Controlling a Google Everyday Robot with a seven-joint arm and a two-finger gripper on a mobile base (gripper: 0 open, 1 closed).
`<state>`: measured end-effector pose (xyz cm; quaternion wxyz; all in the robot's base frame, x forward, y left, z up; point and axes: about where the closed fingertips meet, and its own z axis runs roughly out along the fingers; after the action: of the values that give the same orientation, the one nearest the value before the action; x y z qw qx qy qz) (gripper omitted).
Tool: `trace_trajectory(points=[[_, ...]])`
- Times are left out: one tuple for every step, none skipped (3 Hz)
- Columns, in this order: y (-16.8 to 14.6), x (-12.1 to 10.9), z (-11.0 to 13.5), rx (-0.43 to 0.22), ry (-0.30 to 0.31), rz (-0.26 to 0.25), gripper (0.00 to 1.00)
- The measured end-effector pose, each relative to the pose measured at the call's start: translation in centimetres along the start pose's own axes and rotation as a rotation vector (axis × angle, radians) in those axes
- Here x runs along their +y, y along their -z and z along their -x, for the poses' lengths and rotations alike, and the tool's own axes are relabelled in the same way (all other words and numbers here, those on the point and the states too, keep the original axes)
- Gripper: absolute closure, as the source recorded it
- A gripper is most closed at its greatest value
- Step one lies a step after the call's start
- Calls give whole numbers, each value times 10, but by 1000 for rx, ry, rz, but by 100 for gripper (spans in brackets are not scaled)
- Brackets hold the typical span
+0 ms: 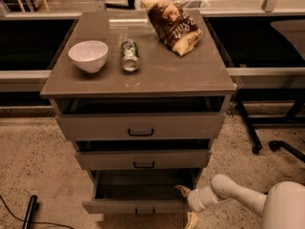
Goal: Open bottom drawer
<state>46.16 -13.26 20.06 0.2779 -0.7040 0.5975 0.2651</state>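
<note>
My pincer (187, 205) is low at the right front corner of the desk (157, 78), down near the speckled floor (28, 166). Its two pale fingers (182, 190) are spread apart, one up at the inner side of the corner and the other lower, out in front. The right end of the bottom drawer (136, 205) lies between them. Whether either finger presses on the panel I cannot tell. My white arm (238, 194) reaches in from the lower right.

The bottom drawer is the lowest of the three and stands pulled out well past the two above it, so I look down into its dark inside. Its slim front carries a small black bar handle (145, 210) at the centre, and my pincer is off to the right of that handle, not on it. The middle drawer (143, 159) and the top drawer (140, 126) each show a dark gap along the upper edge and sit a little forward of the frame.

On the desk top a white bowl (88, 55) stands at the left, a drinks can (129, 55) lies on its side just right of it, and a brown crisp bag (174, 26) lies towards the back right. A black chair base (286, 149) is on the floor to the right, well apart from the drawers
</note>
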Motion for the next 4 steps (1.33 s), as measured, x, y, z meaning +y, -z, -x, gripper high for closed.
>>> trace_trajectory(points=[[0,0,0,0,0,0,0],[-4,0,-16,-2,-55,20,0],[-2,2,-28,53,-84,50,15],[0,16,-17,112,-57,89,39]])
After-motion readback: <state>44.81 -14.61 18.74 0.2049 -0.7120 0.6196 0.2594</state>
